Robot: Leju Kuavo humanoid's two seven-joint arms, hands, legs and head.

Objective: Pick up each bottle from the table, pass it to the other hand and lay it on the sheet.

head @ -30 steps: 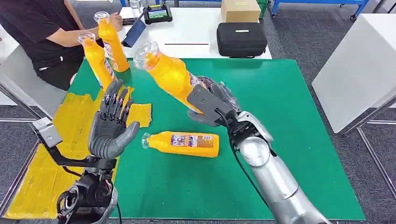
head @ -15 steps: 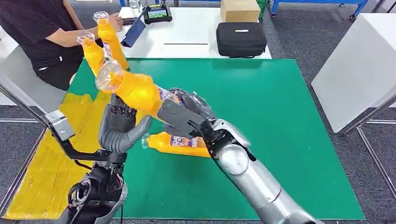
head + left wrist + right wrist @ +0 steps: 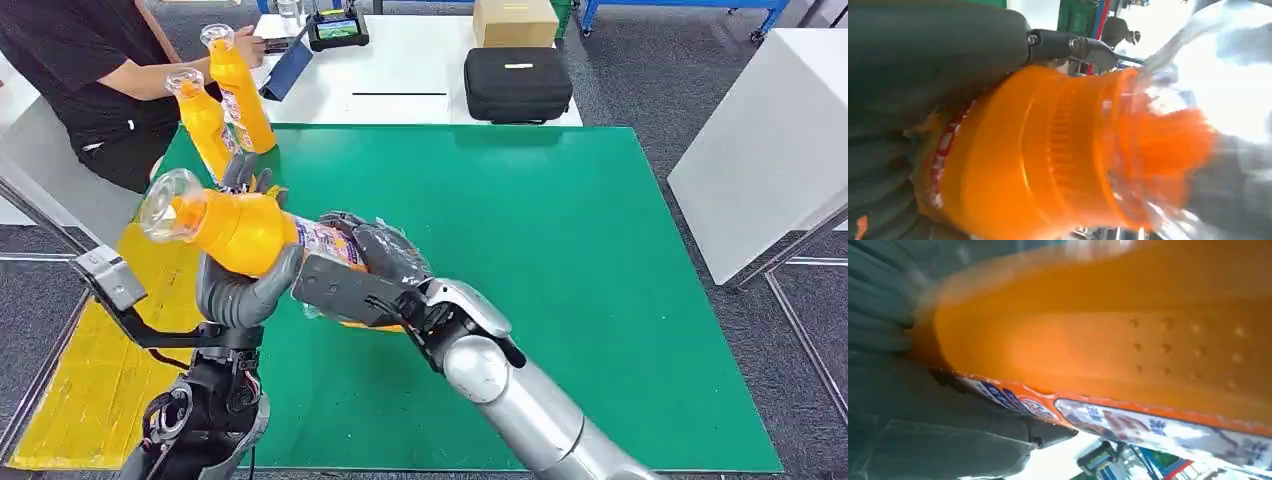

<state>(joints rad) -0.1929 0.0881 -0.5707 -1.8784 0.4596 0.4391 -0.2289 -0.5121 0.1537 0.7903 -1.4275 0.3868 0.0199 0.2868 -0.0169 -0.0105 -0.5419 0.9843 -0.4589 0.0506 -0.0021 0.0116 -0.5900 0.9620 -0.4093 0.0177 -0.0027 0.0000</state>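
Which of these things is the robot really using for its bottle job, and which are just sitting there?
For the job:
held bottle
right hand gripping it
left hand under it
yellow sheet
bottle lying on the table, mostly hidden

Just lying about:
black case
cardboard box
two standing bottles

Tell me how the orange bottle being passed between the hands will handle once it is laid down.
The held bottle looks nearly full, so probably heavy for its size. Its round body will likely roll on the yellow sheet. The smooth plastic may slip between the left hand and right hand.
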